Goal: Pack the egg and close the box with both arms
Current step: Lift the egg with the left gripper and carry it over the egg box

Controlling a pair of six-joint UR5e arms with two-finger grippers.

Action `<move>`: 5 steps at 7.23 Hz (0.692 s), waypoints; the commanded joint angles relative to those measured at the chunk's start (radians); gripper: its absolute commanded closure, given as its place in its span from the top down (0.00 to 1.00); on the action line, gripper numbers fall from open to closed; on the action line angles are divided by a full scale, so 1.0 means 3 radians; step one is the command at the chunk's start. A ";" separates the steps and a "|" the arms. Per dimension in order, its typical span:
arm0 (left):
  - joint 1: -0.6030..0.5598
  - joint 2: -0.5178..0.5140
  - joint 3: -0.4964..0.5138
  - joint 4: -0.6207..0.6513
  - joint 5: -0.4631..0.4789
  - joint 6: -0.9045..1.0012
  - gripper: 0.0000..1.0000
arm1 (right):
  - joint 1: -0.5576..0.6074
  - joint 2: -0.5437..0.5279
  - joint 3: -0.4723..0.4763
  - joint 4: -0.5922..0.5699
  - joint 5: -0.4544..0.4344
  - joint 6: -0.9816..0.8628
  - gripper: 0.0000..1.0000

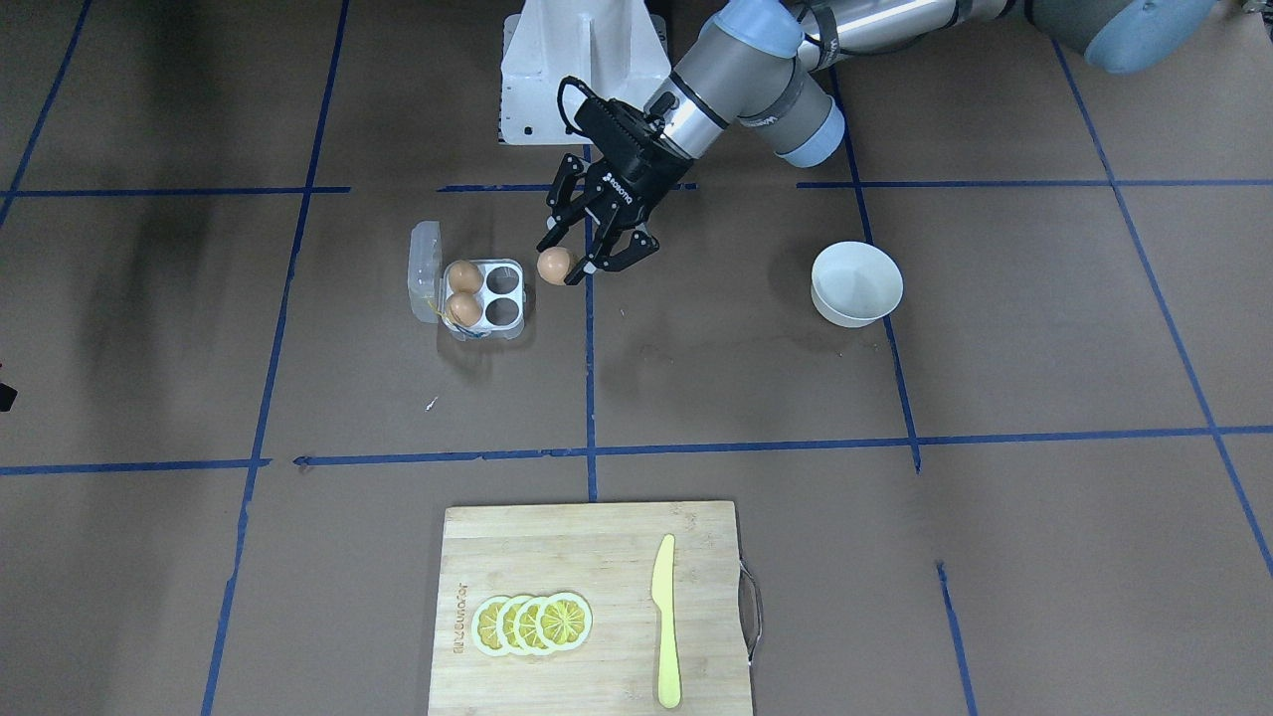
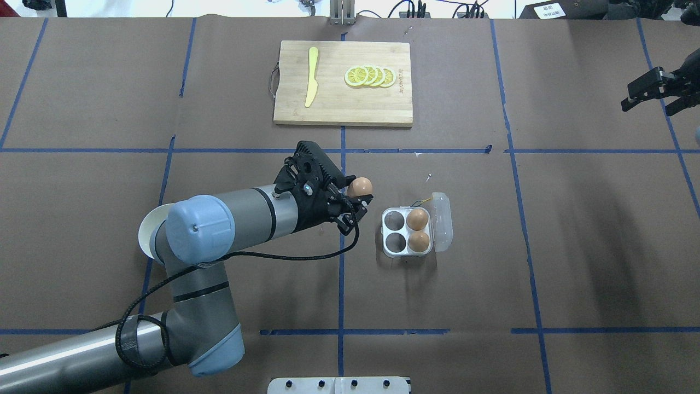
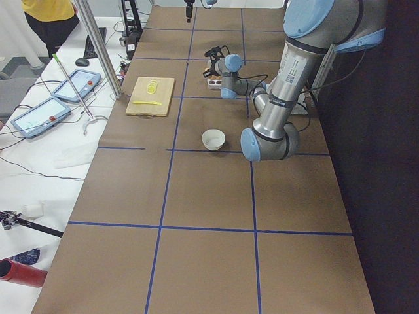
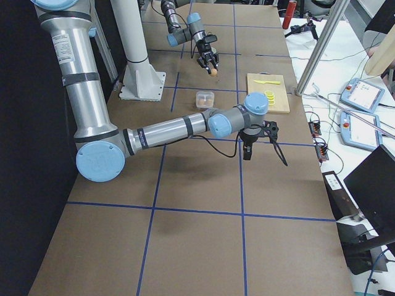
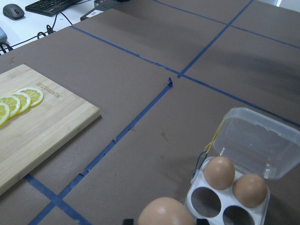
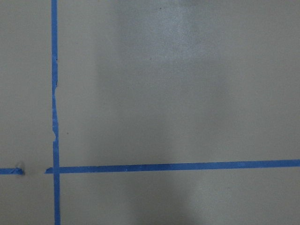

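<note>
The left arm (image 2: 229, 213) should move slowly, stop right over one of the empty holes (image 2: 392, 219), and go down softly before letting go, so the egg does not crack. The box (image 2: 442, 221) sits with its lid open, just past the left pincer (image 2: 356, 197) and lower, empty holes nearest it. The right pincer (image 2: 653, 98) is well apart, fingers spread, holding nothing. The egg (image 2: 361, 186) is squeezed between the left pincer's tips.

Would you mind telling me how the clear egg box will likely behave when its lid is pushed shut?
The box looks thin and light, so it would probably slide unless braced. Two eggs beside the lid may steady that side.
</note>
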 commanded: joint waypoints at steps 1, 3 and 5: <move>0.0052 -0.0367 0.0396 0.0004 0.0080 0.0024 0.00 | 0.0000 -0.0001 -0.0018 -0.0004 0.0005 0.0001 1.00; 0.0113 -0.0405 0.0474 0.0019 0.0081 0.0110 0.00 | 0.0000 -0.0001 -0.0064 -0.0004 0.0005 0.0001 1.00; 0.0236 -0.0405 0.0505 0.0086 0.0081 0.0116 0.00 | 0.0000 -0.0001 -0.0090 -0.0004 0.0005 0.0001 1.00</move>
